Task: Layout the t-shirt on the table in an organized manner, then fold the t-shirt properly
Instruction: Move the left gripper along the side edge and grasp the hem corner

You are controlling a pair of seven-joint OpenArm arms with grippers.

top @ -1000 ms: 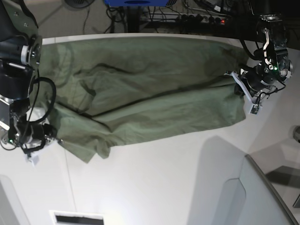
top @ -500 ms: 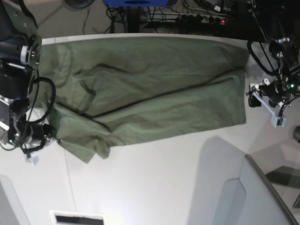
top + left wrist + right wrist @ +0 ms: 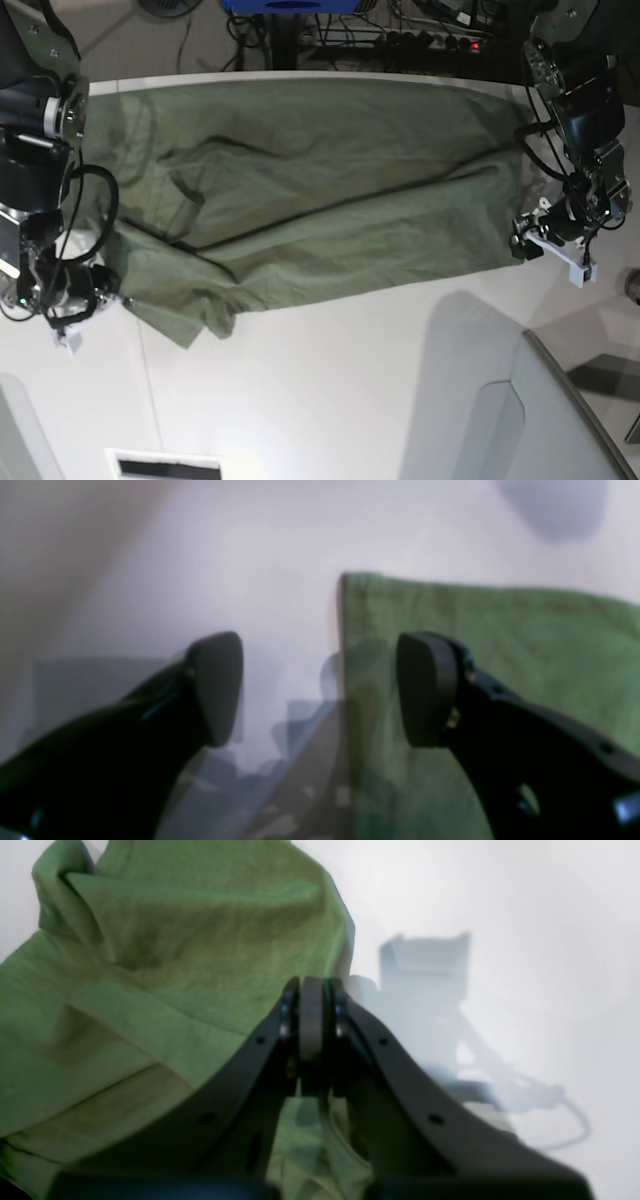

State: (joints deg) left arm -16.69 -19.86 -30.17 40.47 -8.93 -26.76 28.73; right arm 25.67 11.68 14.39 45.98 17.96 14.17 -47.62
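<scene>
Beside t-shirt (image 3: 320, 190) corner, left tool (image 3: 520, 248) lower now.

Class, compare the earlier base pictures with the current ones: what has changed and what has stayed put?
The left gripper released the t-shirt, opened, and moved toward the near corner of its edge. The shirt's right edge settled flatter on the table. The right gripper stayed shut at the shirt's other end.

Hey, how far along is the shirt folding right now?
Done: the t-shirt is spread lengthwise across the table, though wrinkles and a bunched sleeve remain. In hand: the right gripper is shut at the sleeve-end edge, though cloth between its pads isn't visible, and the left gripper hangs open at the hem corner, holding nothing. Left: smoothing out, then every fold.
</scene>
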